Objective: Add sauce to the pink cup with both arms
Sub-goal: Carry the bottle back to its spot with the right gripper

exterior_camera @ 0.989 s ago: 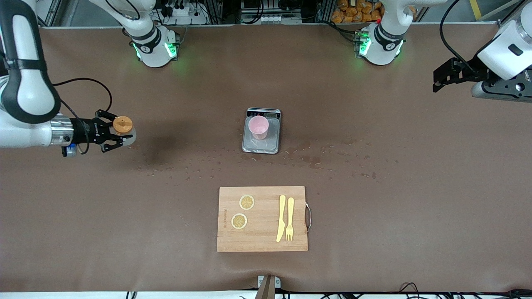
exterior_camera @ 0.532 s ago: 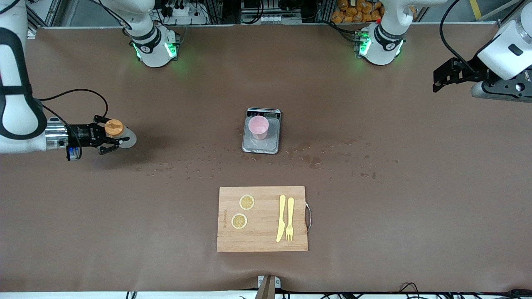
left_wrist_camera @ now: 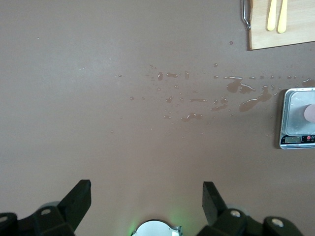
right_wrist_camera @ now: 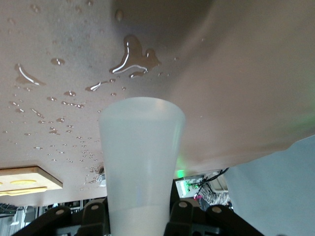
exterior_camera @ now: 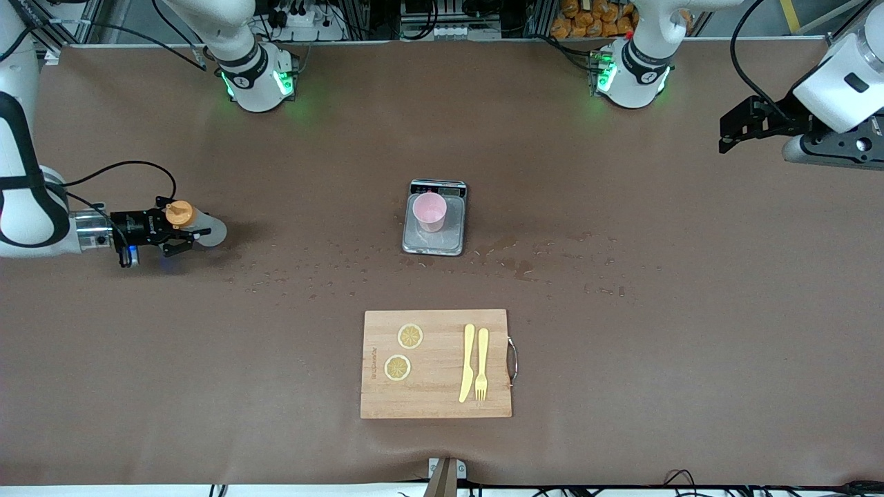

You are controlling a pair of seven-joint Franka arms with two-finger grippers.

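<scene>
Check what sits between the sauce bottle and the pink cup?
Front view: only wet drops on bare table between the sauce bottle, held in the right hand, and the pink cup.

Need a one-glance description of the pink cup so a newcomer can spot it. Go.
Start at the wooden cutting board near the front camera's edge of the brown table, then look just farther from that camera to the small grey kitchen scale mid-table. The pink cup stands upright on the scale's plate. It is the only pink thing there: pale, round, handleless.

Right gripper (exterior_camera: 181,229) clasps sauce (exterior_camera: 197,224); left gripper (exterior_camera: 733,131) waits.
</scene>
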